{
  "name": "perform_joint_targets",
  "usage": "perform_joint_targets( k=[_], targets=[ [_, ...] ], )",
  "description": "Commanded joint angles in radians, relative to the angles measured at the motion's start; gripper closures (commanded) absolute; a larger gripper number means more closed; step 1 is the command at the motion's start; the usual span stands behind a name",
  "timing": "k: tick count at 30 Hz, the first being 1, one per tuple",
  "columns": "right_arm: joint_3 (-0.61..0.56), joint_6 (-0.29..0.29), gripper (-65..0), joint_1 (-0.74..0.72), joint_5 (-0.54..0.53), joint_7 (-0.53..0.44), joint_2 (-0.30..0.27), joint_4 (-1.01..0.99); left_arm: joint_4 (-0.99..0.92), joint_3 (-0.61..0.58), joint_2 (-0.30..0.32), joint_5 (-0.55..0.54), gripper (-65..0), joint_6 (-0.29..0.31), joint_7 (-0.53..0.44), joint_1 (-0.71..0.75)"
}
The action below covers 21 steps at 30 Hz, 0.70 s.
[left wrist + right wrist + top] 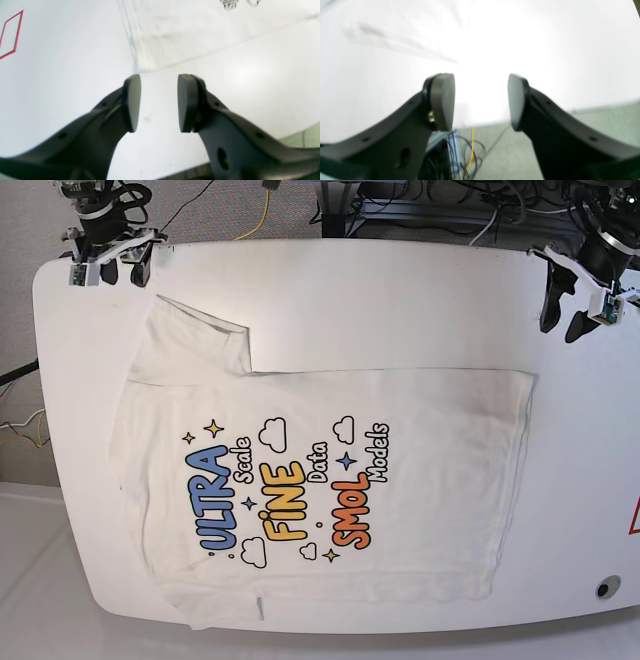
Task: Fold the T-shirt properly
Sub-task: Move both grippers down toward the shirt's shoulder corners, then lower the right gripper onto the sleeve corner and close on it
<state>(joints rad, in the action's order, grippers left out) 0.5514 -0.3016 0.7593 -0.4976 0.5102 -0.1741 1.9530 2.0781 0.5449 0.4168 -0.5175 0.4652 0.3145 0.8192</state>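
T-shirt (320, 480) flat on the table (420, 280) — left gripper (159, 102) and right gripper (481, 100) over its far corners, jaws spread, pinching nothing.

One T-shirt (330, 480), one white table (400, 280), and two grippers: left gripper (562, 310), right gripper (110, 270).

A: What stands on record apart from the work itself?

B: One white table (420, 290) with rounded corners. Red tape outline (10, 35) on its surface, seen in the left wrist view; a red mark (633, 520) at its edge in the base view. A small round fitting (601, 588) near one corner.

A: And off the table?

B: Greenish floor (520, 150). A tangle of dark cables with one yellow wire (471, 147). More cables (440, 205) behind the far edge.
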Motion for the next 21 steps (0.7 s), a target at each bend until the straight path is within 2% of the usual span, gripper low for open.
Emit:
perform_joint_targets(
  k=[1, 16, 21],
  targets=[
    [0.015, -0.009, -31.9, -0.001, -0.016, -0.008, -0.003, 0.021, 0.009, 0.004, 0.002, -0.013, -22.8, 0.000, -0.019, -0.013],
    [0.004, 0.004, -31.3, -0.081, -0.015, -0.021, 0.020, 0.008, -0.025, -0.014, 0.014, -0.028, -18.1, -0.002, -0.005, -0.064],
    [0.007, 0.005, -31.2, -0.107, -0.014, -0.019, 0.028, -0.010, -0.020, -0.012, 0.018, -0.030, -18.4, -0.001, -0.006, -0.058]
  ],
)
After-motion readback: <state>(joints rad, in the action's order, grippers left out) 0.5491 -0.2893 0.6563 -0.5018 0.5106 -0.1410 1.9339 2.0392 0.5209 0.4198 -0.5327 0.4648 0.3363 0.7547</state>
